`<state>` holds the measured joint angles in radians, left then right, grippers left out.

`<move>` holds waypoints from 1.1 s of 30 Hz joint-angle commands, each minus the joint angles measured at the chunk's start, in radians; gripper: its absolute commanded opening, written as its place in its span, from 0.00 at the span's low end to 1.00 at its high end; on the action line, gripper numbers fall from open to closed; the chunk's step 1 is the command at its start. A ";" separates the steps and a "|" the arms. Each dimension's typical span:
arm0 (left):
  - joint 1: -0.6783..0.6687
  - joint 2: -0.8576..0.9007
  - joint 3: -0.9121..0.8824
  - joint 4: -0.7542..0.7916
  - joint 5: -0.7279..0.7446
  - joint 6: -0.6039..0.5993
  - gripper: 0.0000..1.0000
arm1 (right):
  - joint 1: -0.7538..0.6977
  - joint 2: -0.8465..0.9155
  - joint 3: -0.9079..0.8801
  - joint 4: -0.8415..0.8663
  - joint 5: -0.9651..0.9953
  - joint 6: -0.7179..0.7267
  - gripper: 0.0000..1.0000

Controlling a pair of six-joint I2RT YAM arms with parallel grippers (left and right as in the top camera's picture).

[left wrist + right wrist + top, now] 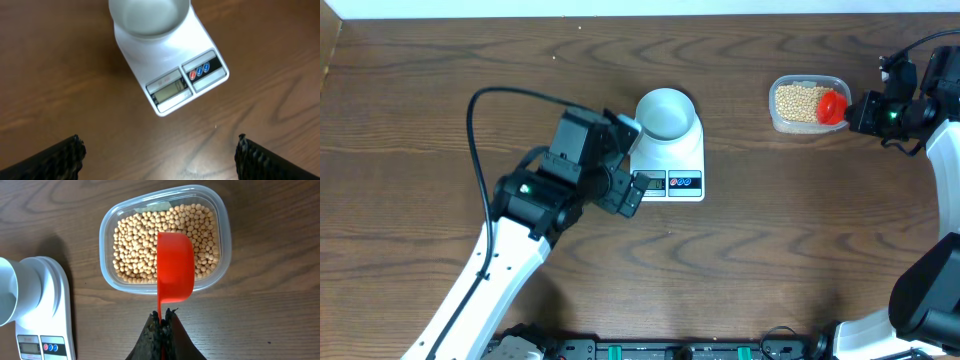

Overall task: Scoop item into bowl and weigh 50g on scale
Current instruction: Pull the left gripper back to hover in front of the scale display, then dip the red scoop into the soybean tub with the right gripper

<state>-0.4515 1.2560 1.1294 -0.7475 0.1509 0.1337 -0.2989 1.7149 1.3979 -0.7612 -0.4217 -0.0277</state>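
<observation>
Tan-yellow beans [130, 245], small, round and smooth, filled a clear tub [223, 240] on the table [770, 250] by the right arm, well apart from the scale [682, 160]. Right gripper [162, 330] was pinched on the handle of a red scoop [175, 265]. The scoop lay over the beans and looked empty; could not tell if it touched them. Pale bowl [667, 113] stood empty on the scale, at the end away from the display. Left gripper [160, 152] was spread wide, holding nothing, near the display end. Reading too blurred.
</observation>
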 commanded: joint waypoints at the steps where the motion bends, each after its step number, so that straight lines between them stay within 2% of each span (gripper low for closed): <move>1: 0.005 0.008 -0.055 0.029 -0.005 -0.014 0.98 | 0.000 0.010 0.012 -0.006 0.000 -0.012 0.01; 4: 0.005 0.030 -0.061 0.026 0.014 -0.005 0.98 | 0.000 0.010 0.012 -0.006 0.001 -0.012 0.01; 8: 0.005 0.038 -0.061 0.037 0.090 0.069 0.98 | 0.000 0.010 0.012 -0.006 0.001 -0.012 0.01; 25: 0.005 0.039 -0.061 0.039 0.092 0.072 0.98 | 0.000 0.010 0.016 -0.005 0.001 -0.010 0.01; 33: 0.005 0.039 -0.061 0.039 0.092 0.072 0.98 | 0.000 0.010 0.093 -0.013 0.032 0.016 0.01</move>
<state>-0.4515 1.2922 1.0660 -0.7090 0.2344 0.1886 -0.2989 1.7153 1.4269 -0.7738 -0.4129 -0.0261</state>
